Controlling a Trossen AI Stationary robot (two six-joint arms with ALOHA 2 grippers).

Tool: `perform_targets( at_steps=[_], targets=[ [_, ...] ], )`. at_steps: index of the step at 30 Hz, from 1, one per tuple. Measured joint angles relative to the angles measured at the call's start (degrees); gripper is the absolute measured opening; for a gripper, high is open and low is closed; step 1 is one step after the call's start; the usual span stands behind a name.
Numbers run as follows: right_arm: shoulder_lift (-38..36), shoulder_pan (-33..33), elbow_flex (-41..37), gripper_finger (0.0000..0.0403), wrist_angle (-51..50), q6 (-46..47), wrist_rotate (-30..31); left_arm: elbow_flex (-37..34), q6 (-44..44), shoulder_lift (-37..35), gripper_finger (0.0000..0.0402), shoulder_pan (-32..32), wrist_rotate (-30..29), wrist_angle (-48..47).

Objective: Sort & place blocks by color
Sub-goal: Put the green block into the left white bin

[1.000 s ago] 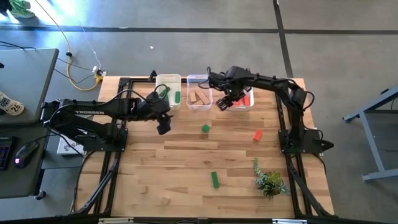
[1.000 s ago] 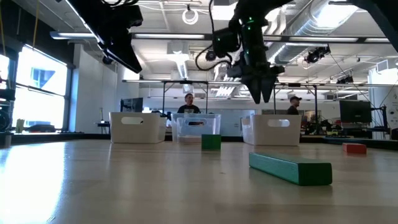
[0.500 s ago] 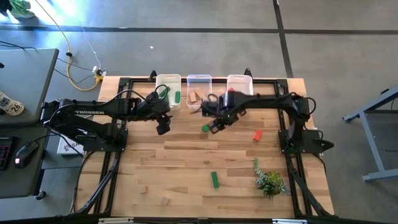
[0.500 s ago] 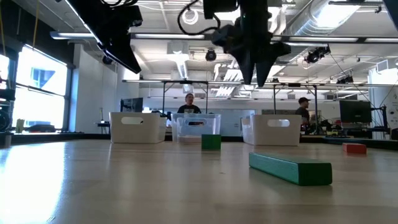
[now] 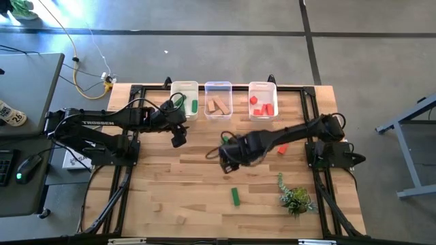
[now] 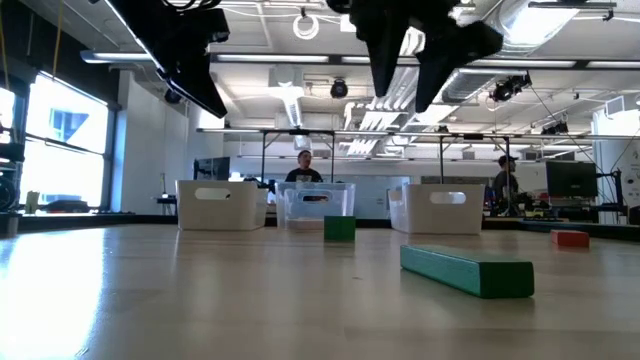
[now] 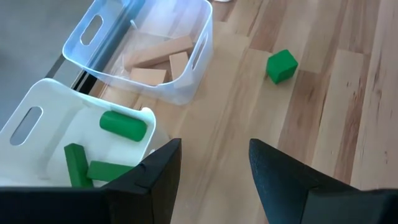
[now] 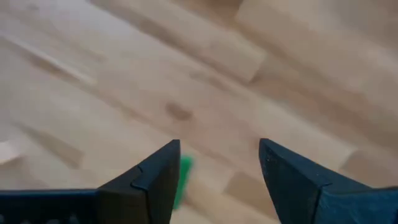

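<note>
Landmark: middle clear bin (image 5: 218,108), one of three set in a row at the table's far edge.
Blocks, general: small wooden pieces, mostly flat-faced and square-edged, painted green or red, or left plain tan.
Blocks, left bin (image 7: 74,149): green bars and one rounded green piece (image 7: 123,125), in the white bin just left of the middle bin.
Blocks, middle bin: tan bars (image 7: 163,51), stacked loosely against each other.
Blocks, right bin (image 5: 262,109): red pieces (image 5: 261,105), exact count hard to tell.
Green cube (image 7: 282,65): loose on the table, near the front of the middle bin; the right arm covers it from above.
Green bar (image 5: 235,197): long, lying flat, well in front of the middle bin.
Red block (image 5: 281,148): loose on the table, in front of the right bin, partly behind the right arm.
Tan block (image 5: 180,219): near the front table edge, faint against the wood.
Left gripper (image 5: 178,139): hanging above the table just in front of the left bin, fingers parted, nothing between them.
Right gripper (image 5: 227,162): above the table in front of the middle bin, fingers spread, empty; a blurred green patch shows beside one finger (image 8: 158,180).
Table (image 5: 170,177): pale butcher-block planks with visible grain.
Plant sprig (image 5: 294,198): leafy green, right of the green bar.
</note>
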Motion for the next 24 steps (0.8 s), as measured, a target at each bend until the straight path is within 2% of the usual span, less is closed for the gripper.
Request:
perform_targets(
  at_steps=[10, 16, 24],
  targets=[
    [2.28, 7.19, 0.02, 0.022, 5.86, 14.19, -0.81, 0.0, 2.33, 0.0, 0.0177, -0.02, 0.02, 0.07],
    [5.87, 8.98, 0.02, 0.022, 8.96, 16.12, -4.68, 0.0, 2.33, 0.0, 0.0177, -0.02, 0.04, 0.38],
    [10.02, 10.22, 0.02, 0.022, 10.91, 17.67, -6.59, 0.0, 3.66, 0.0, 0.0177, -0.02, 0.27, 0.42]
  ],
)
